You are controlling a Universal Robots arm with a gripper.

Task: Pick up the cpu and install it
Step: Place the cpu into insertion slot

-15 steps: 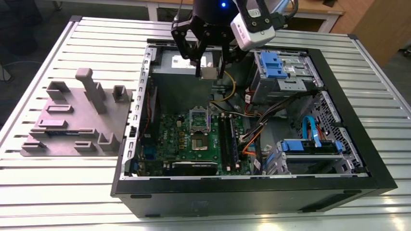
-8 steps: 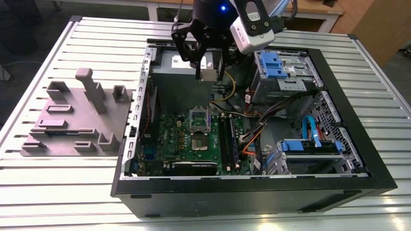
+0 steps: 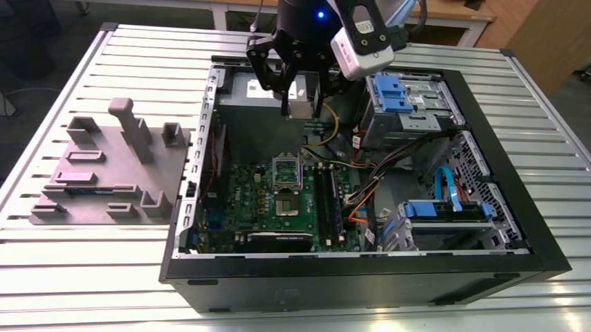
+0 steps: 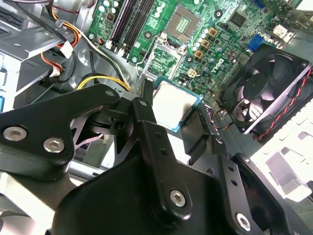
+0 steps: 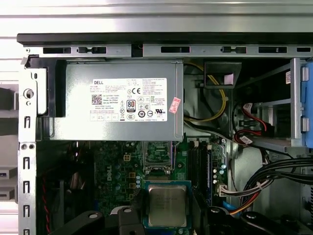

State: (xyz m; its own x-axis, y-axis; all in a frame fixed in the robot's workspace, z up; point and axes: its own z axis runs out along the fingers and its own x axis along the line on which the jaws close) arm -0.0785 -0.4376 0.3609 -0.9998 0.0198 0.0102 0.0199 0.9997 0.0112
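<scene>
My gripper (image 3: pixel 303 102) hangs above the open computer case (image 3: pixel 369 277), shut on the cpu (image 3: pixel 302 108), a small square silver chip on a green-edged base. In both wrist views the cpu (image 4: pixel 171 102) (image 5: pixel 167 204) sits between the black fingers (image 4: pixel 145 105), held by two opposite edges with its shiny top showing. Below it on the green motherboard (image 3: pixel 245 207) lies the dark socket (image 3: pixel 288 205), its metal frame (image 3: pixel 286 173) swung open. The socket (image 4: pixel 184 18) looks bare in the second wrist view. The cpu is well above the board and touches nothing else.
A grey power supply (image 5: pixel 122 100) fills the case's far end. Blue drive cages (image 3: pixel 402 93) (image 3: pixel 448 211), loose cables (image 3: pixel 369 187), memory sticks (image 3: pixel 330 200) and a black fan (image 4: pixel 269 93) crowd around the socket. A grey fixture block (image 3: pixel 111 173) stands on the slatted table at the exterior view's left.
</scene>
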